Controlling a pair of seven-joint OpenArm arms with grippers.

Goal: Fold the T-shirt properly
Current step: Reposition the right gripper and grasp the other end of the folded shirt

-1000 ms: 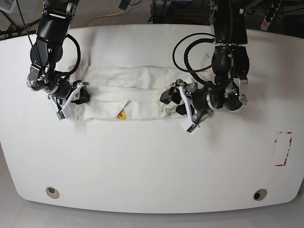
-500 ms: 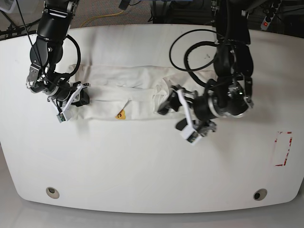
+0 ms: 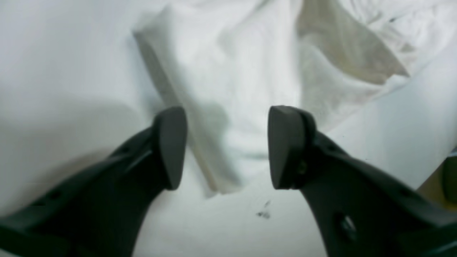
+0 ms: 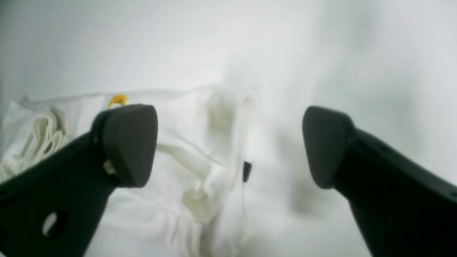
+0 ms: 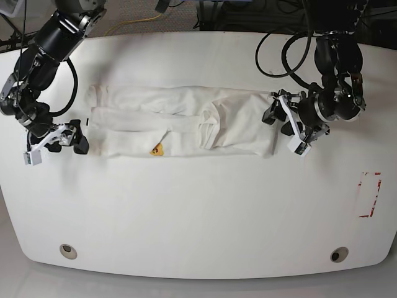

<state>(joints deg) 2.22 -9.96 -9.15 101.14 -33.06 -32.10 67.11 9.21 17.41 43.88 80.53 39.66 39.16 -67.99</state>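
Note:
The white T-shirt (image 5: 180,121) lies as a long strip across the white table (image 5: 198,211), with a small yellow print (image 5: 158,149) on its near edge and a bunched fold near the middle. My left gripper (image 5: 283,124) is open just off the shirt's right end. In the left wrist view it (image 3: 228,146) is open and empty above a folded edge of the T-shirt (image 3: 228,71). My right gripper (image 5: 65,139) is open, just left of the shirt's left end. In the right wrist view it (image 4: 226,142) is open and empty, with the T-shirt (image 4: 185,150) beyond it.
A red-taped rectangle (image 5: 370,194) marks the table at the right. Two round holes (image 5: 68,251) (image 5: 339,254) sit near the front edge. Black cables (image 5: 291,56) loop behind the arm on the right of the base view.
My left gripper has moved right from over the shirt to just off its right end. My right gripper has moved left off the shirt's left end. The right end now lies flatter.

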